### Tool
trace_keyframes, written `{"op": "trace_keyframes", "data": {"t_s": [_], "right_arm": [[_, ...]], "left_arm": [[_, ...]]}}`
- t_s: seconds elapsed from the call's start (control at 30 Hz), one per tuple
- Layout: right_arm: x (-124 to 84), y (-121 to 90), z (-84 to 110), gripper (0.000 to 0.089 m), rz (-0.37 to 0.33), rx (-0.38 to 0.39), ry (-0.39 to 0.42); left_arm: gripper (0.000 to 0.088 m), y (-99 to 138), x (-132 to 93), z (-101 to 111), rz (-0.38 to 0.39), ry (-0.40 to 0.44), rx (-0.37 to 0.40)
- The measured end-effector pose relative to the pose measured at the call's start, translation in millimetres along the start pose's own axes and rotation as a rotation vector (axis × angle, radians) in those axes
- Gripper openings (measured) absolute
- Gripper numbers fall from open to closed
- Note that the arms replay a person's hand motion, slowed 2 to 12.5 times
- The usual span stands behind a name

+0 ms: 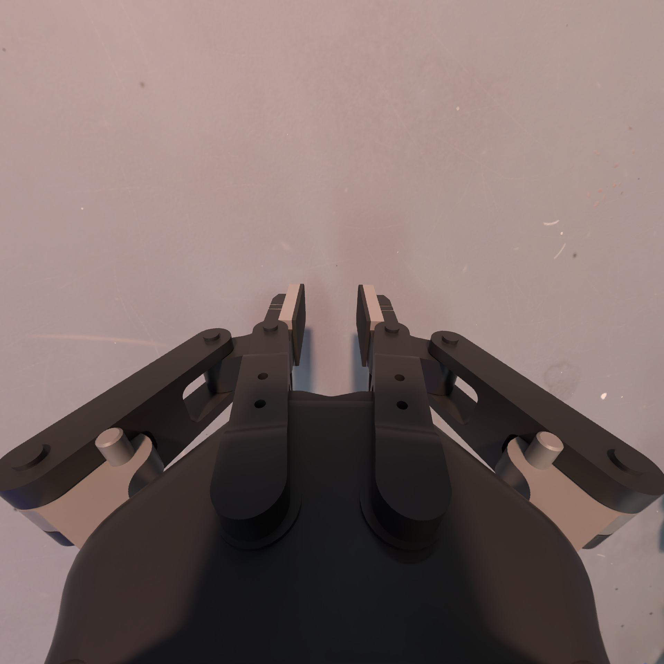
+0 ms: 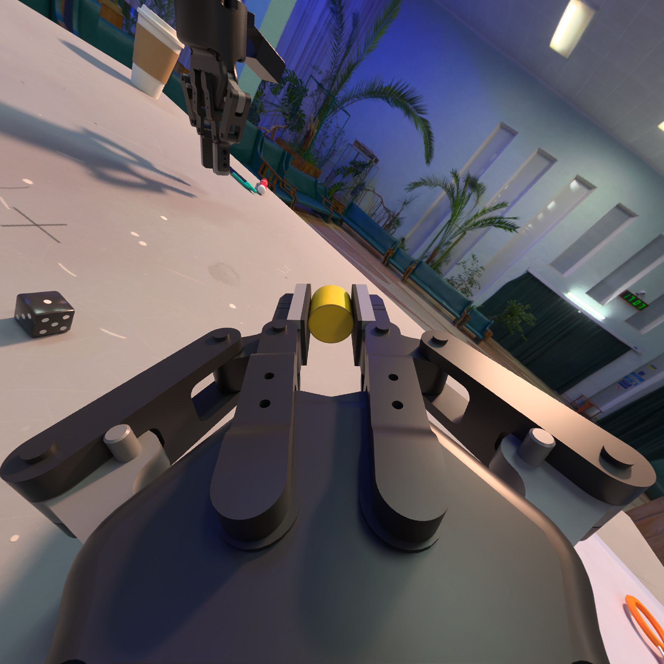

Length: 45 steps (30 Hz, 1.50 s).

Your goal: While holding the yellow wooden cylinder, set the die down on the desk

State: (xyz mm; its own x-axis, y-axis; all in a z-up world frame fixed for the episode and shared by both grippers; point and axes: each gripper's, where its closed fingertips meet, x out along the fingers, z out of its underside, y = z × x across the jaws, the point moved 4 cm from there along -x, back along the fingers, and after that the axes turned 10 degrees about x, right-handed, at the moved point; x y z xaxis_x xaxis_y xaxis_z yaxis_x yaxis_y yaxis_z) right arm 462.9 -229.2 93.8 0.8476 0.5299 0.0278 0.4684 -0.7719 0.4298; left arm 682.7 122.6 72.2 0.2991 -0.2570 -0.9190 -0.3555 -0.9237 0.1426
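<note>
My right gripper [image 2: 330,312] is shut on the yellow wooden cylinder [image 2: 330,316] and holds it just above the pale desk [image 2: 172,258], near the desk's edge. The black die [image 2: 45,314] with white pips rests on the desk to the left of that gripper, touching nothing. My left gripper [image 1: 331,305] is open and empty, pointing straight down at bare desk [image 1: 323,143]. It also shows in the right wrist view [image 2: 215,161], hanging above the desk well behind the die.
A paper coffee cup [image 2: 154,54] stands at the far side of the desk. A teal pen [image 2: 244,181] and a small red-and-white object [image 2: 262,187] lie near the desk edge beyond the left gripper. An orange ring [image 2: 646,628] lies at the lower right.
</note>
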Motion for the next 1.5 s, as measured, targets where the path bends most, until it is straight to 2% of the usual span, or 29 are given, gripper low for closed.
{"op": "trace_keyframes", "data": {"t_s": [0.33, 0.57, 1.27, 1.5], "right_arm": [[-0.1, 1.0, 0.0, 0.0199, -0.001, 0.013, 0.003], [-0.1, 1.0, -0.1, 0.0199, -0.002, 0.013, 0.004], [0.2, 0.2, 0.0, 0.0199, -0.007, 0.009, 0.005], [0.2, 0.4, -0.1, 0.0199, -0.007, 0.01, 0.006]], "left_arm": [[0.0261, 2.4, 5.5, 2.7, 0.002, -0.108, -0.029], [0.0245, 2.5, 7.6, 3.8, -0.006, -0.152, -0.043], [0.0228, 3.5, 13.4, 7.5, -0.02, -0.209, -0.063], [0.0197, 4.1, 15.2, 8.9, -0.022, -0.215, -0.059]]}}
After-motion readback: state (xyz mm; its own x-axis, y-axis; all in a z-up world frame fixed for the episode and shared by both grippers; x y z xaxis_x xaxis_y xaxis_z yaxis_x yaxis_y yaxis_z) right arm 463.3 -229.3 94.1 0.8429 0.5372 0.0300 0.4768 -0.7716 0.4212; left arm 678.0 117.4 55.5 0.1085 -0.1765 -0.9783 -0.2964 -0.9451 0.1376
